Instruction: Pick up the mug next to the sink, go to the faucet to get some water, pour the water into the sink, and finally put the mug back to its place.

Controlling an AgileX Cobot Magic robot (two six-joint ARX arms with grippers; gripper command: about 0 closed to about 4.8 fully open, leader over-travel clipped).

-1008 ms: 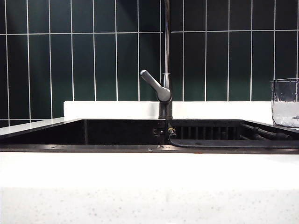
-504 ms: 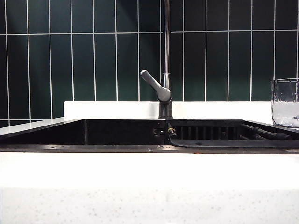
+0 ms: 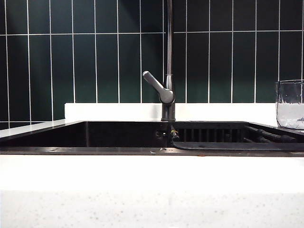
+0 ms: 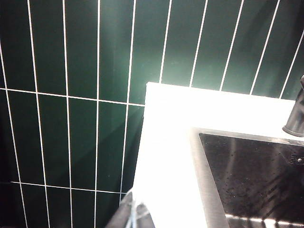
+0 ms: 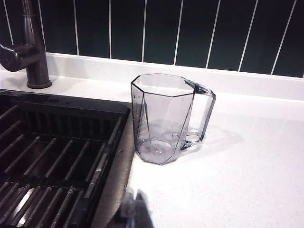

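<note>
The mug (image 5: 164,118), clear and faceted with a handle, stands upright on the white counter just beside the sink's rim; it also shows at the right edge of the exterior view as the mug (image 3: 290,104). The black sink (image 3: 85,137) runs across the middle, with its ribbed rack (image 5: 52,161) on the mug's side. The grey faucet (image 3: 167,90) rises behind it, lever slanted. My right gripper (image 5: 133,209) is shut and empty, well short of the mug. My left gripper (image 4: 134,214) is shut and empty over the counter near the sink's other end. Neither gripper shows in the exterior view.
Dark green tiles (image 3: 95,61) with white grout form the back wall. A white ledge (image 3: 114,111) runs behind the sink and a broad white counter front (image 3: 152,190) lies before it. The faucet base (image 4: 297,118) shows at the edge of the left wrist view.
</note>
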